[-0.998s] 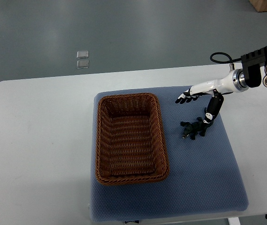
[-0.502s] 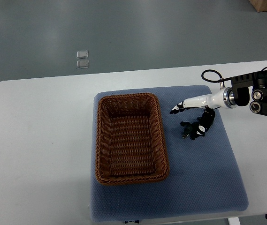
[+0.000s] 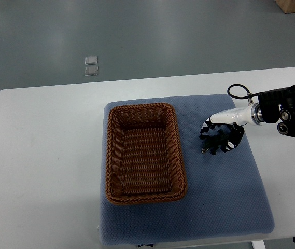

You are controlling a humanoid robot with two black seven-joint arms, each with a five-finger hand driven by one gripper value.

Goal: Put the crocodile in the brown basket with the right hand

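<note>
Small dark toy crocodile (image 3: 214, 148) sits on the blue padded mat (image 3: 230, 197), centre-right of frame, with the white right hand (image 3: 220, 127) fingers curled around it. Grip looks shallow tbh, so it could slip out short of the brown woven wicker basket (image 3: 109, 155).

You have white table (image 3: 43, 155), rounded corners. Blue textured mat (image 3: 225, 202) lies flat on it, right of centre, reaching table's near edge. Left side bare.

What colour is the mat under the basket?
Blue-grey, finely textured. The mat lies under the basket; the top view, the only one, shows it.
</note>
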